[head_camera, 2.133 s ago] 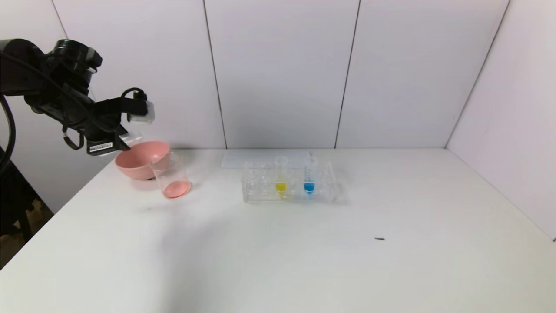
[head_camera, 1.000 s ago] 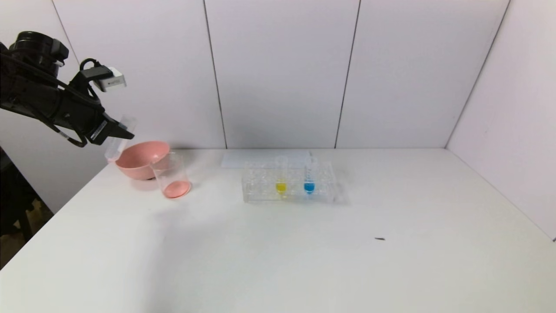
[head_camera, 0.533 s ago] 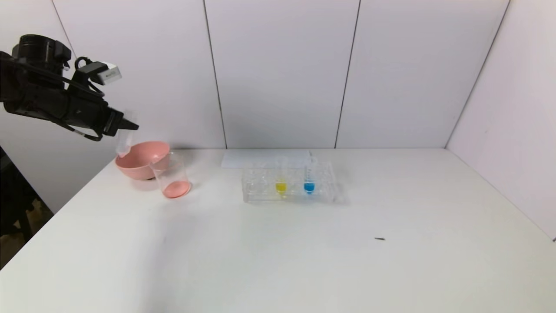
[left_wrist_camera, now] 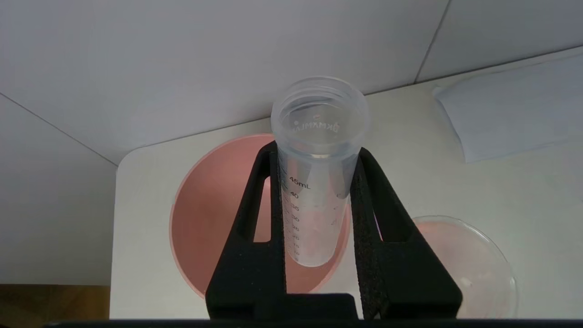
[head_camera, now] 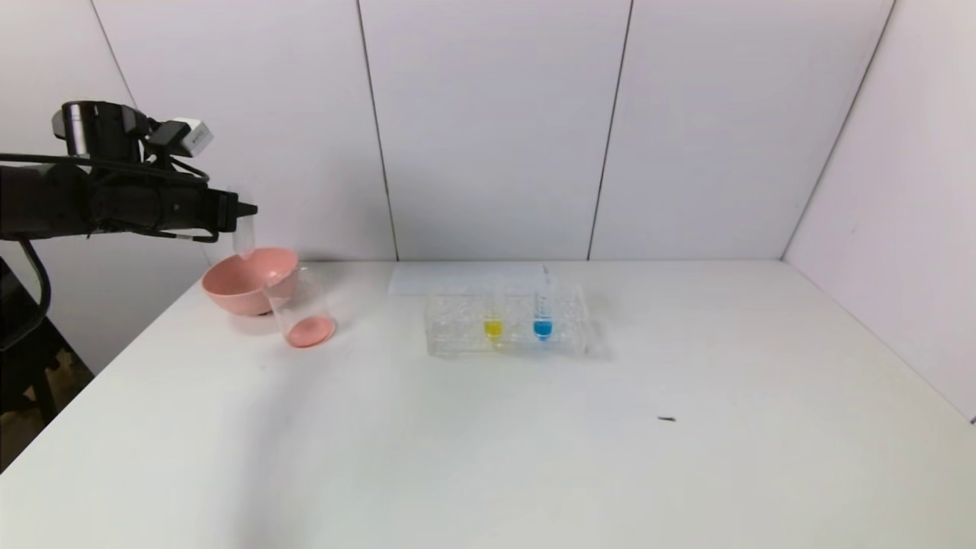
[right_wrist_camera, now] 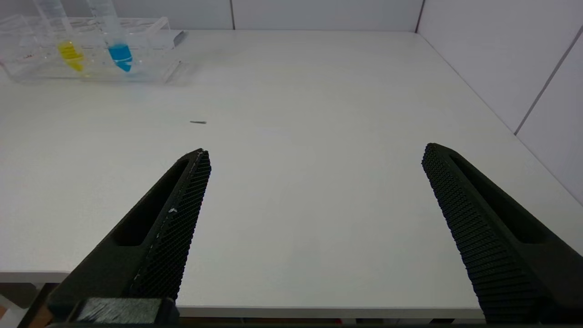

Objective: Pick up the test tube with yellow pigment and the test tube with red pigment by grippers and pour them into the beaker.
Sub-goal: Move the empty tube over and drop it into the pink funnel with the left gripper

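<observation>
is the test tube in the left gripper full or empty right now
Empty. In the left wrist view the test tube clamped in the left gripper is clear down to its tip, with no red liquid visible.

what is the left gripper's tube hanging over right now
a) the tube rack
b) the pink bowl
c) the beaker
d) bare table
b: in the left wrist view the left gripper is shut on the emptied test tube, and the pink bowl lies right behind it, while the beaker stands off to one side.

Bright, even overhead light; soft faint shadows on white table (head_camera: 534, 457); no glare; head view slightly soft.
</observation>
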Controlling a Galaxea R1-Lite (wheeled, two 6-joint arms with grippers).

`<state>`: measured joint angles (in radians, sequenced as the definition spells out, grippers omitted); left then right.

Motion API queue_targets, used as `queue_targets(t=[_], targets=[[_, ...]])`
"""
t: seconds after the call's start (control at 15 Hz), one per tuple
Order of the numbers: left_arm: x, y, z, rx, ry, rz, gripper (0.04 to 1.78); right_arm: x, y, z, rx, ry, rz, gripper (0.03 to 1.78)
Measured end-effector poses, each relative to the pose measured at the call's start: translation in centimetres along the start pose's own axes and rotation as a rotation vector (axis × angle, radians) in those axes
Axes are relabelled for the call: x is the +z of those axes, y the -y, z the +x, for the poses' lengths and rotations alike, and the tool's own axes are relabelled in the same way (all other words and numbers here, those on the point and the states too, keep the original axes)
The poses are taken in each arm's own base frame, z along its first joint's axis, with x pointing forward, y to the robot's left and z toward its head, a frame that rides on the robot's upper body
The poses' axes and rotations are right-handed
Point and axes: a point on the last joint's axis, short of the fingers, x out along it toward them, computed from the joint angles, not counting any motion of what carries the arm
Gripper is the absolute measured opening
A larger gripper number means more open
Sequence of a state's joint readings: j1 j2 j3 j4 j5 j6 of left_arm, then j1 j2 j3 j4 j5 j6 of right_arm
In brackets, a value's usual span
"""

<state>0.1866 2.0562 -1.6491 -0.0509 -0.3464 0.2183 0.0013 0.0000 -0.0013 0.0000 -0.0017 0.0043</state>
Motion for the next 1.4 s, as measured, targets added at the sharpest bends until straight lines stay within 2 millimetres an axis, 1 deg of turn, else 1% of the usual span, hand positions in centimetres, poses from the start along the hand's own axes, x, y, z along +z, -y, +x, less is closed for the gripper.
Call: queue_targets(t=[0.33,0.67,1.13,1.4], targets=[[-1.6,-0.7,2.8,0.029,0.038,-0.014,0.44,0.0,0.0,0.0,0.0,0.0,0.0,1.7],[-2.9,-1.1,4.9,0.029,0.049,-0.039,0.44,0.0,0.0,0.0,0.0,0.0,0.0,1.7],[-4.2,-1.9,6.9,0.034,0.036,-0.078,0.44,0.0,0.0,0.0,0.0,0.0,0.0,1.7],[-4.8,-2.9,7.4,0.053,0.032,-0.088,0.44,0.0,0.0,0.0,0.0,0.0,0.0,1.7]])
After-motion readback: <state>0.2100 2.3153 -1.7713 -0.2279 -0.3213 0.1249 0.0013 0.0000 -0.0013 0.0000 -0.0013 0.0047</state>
